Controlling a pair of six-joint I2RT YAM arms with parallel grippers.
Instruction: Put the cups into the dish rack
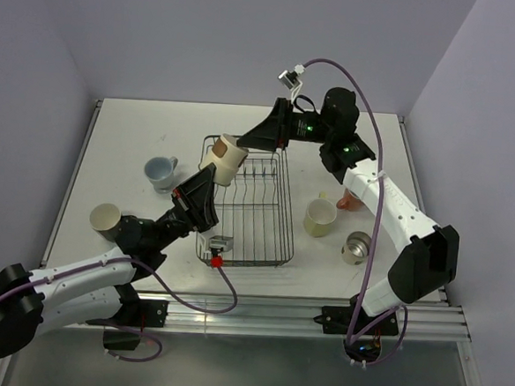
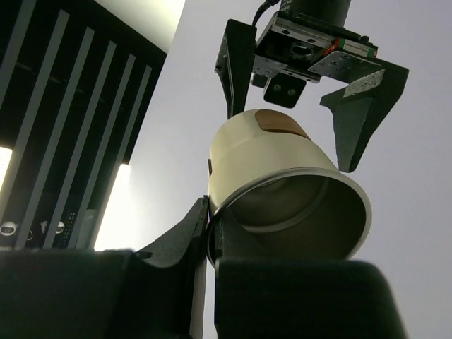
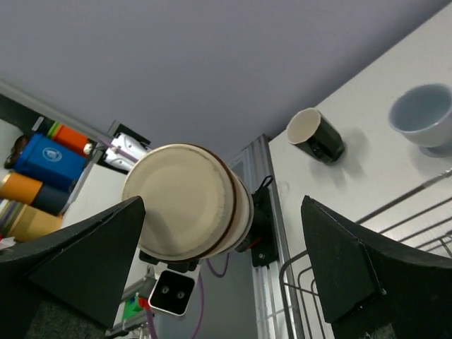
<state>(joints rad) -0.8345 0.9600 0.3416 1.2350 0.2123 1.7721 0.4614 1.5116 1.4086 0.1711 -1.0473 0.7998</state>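
Note:
My left gripper [image 1: 207,175] is shut on the rim of a tan metal-lined tumbler [image 1: 223,160] and holds it tilted in the air over the left edge of the black wire dish rack [image 1: 268,238]. The left wrist view shows its jaws [image 2: 210,233] pinching the tumbler's [image 2: 282,176] wall. My right gripper [image 1: 248,139] is open, its fingers to either side of the tumbler's base [image 3: 185,201] without touching it. On the table lie a pale blue-grey cup [image 1: 160,171], a black cup with cream inside [image 1: 105,220], a pale yellow mug [image 1: 319,218], a second tumbler [image 1: 356,247] and a salmon-pink mug [image 1: 352,200], partly hidden by the right arm.
The rack holds no cups; its dividers run along its far half. The right wrist view also shows the black cup [image 3: 316,134], the blue-grey cup [image 3: 422,116] and a rack corner [image 3: 296,296]. Purple cables loop round both arms.

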